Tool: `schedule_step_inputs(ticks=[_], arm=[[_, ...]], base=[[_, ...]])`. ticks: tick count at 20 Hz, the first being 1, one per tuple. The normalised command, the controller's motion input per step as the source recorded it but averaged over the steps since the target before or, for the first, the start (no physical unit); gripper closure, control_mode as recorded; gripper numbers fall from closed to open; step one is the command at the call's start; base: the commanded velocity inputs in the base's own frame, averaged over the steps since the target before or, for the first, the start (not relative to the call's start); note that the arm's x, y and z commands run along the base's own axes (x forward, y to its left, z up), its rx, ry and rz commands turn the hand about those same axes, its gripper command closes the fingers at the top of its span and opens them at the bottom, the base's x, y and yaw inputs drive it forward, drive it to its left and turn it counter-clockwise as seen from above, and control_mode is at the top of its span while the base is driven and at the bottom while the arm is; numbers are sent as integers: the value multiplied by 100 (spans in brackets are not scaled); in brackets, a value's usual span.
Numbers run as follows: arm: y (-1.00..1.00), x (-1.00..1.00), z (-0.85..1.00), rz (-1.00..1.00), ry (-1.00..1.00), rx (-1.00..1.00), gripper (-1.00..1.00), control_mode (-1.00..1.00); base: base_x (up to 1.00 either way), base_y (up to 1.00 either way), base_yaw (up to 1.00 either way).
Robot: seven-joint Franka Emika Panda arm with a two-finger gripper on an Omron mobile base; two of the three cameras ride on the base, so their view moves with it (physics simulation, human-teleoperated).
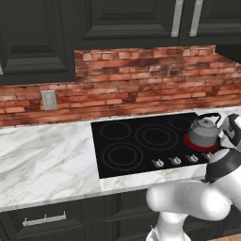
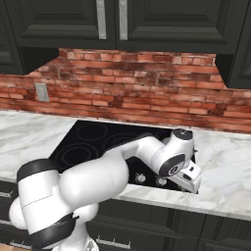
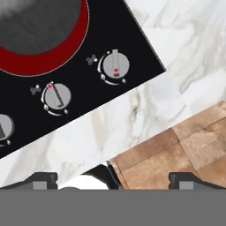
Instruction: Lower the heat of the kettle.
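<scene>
Kettle (image 1: 204, 132) sitting on the glowing red burner (image 1: 199, 143), right front of the cooktop (image 1: 141, 141).

Gripper (image 3: 113, 181) hangs above the cooktop's front right corner with its two dark tips spread wide, nothing between them. Just past the tips is the white marble counter (image 3: 176, 66) edge, with brown floor (image 3: 176, 154) beside it. Further on are two silver knobs (image 3: 114, 66) with red marks along the cooktop's front strip, and beyond those the red ring under the kettle's grey base.
</scene>
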Motion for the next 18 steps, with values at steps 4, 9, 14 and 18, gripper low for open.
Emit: schedule_step_inputs(ticks=[4, 9, 14, 18], arm=[[-13, 1, -24, 1, -2, 5, -100, -100], [-4, 4, -10, 0, -1, 4, -100, -100], [-3, 11, -1, 0, 0, 0, -100, -100], [0, 15, -1, 0, 0, 0, -100, -100]], base=[[0, 0, 0], [0, 0, 0], [0, 0, 0], [0, 0, 0]])
